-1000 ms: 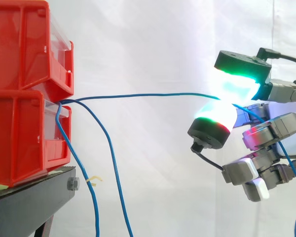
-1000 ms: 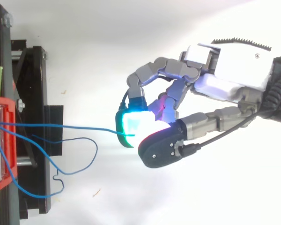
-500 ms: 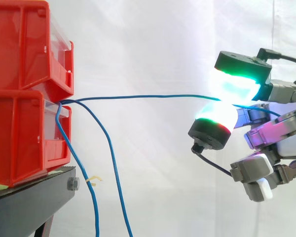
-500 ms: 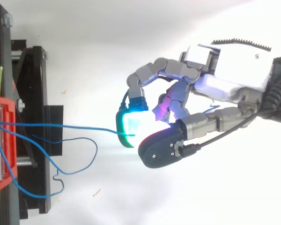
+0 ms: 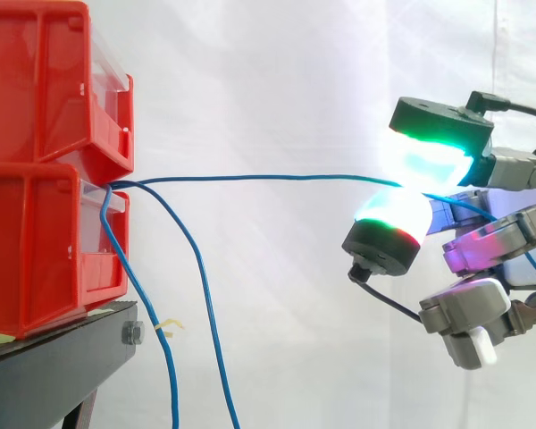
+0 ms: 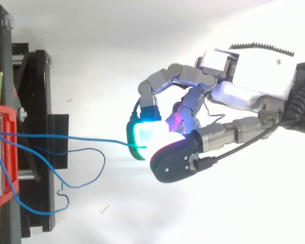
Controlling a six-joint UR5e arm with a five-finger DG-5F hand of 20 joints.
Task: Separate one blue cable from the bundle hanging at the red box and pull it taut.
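Pinching 1 thin blue cable (image 5: 250, 178) in the grey-and-white fingered hand (image 6: 249, 71), stretching level leftward to the red plastic boxes (image 5: 36, 241).

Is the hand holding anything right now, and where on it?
Yes. The hand pinches one blue cable between two glowing fingertips, partway along its length and well out from the red box.

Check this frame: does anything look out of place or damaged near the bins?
Nothing serious. One blue cable runs nearly straight from the red bins to the pinching hand; the other cables hang slack. Only a small yellowish scrap sticks out beside the stand's bolt.
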